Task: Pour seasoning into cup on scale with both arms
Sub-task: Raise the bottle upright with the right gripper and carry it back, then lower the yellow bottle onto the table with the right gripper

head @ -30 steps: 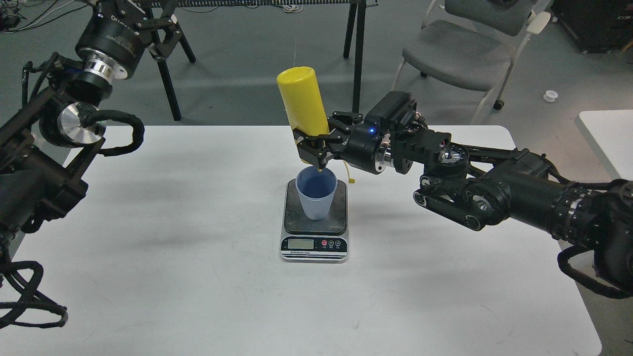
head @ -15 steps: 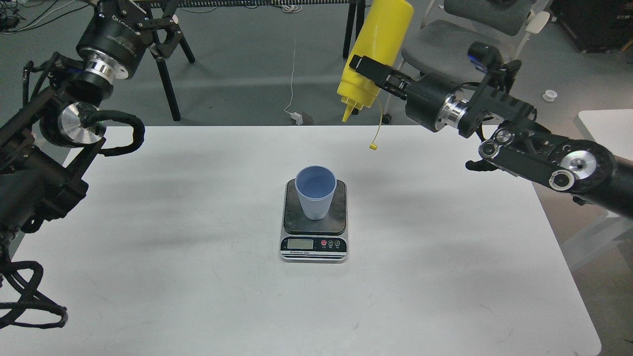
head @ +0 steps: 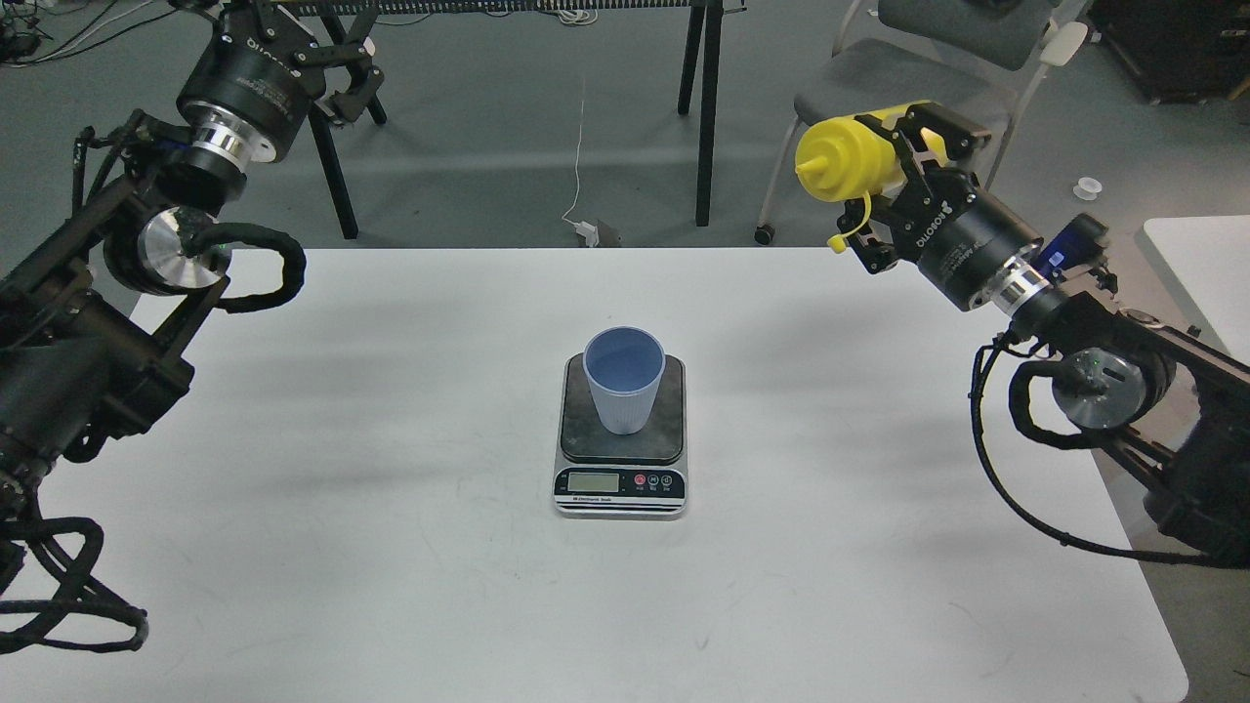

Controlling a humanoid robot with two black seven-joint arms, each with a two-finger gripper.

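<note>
The light blue ribbed cup (head: 625, 378) stands upright on the dark platform of the scale (head: 578, 434), at the middle of the white table. My right gripper (head: 898, 181) is shut on the yellow seasoning bottle (head: 842, 161), beyond the table's far right corner and well right of the cup. The bottle lies nearly level, nozzle end pointing left, and its small yellow cap tether hangs below. My left gripper (head: 303, 34) is raised at the far left, open and empty, far from the cup.
The white table (head: 391, 508) carries only the scale and cup. A grey chair (head: 908, 93) stands behind the right gripper. Black stand legs (head: 708, 107) and a white cable are on the floor behind. Another white table (head: 1196, 264) is at the right edge.
My right arm lifted the bottle off the cup, swung it right and back, and turned it from nozzle-down to nearly level. My left arm shifted slightly right.
</note>
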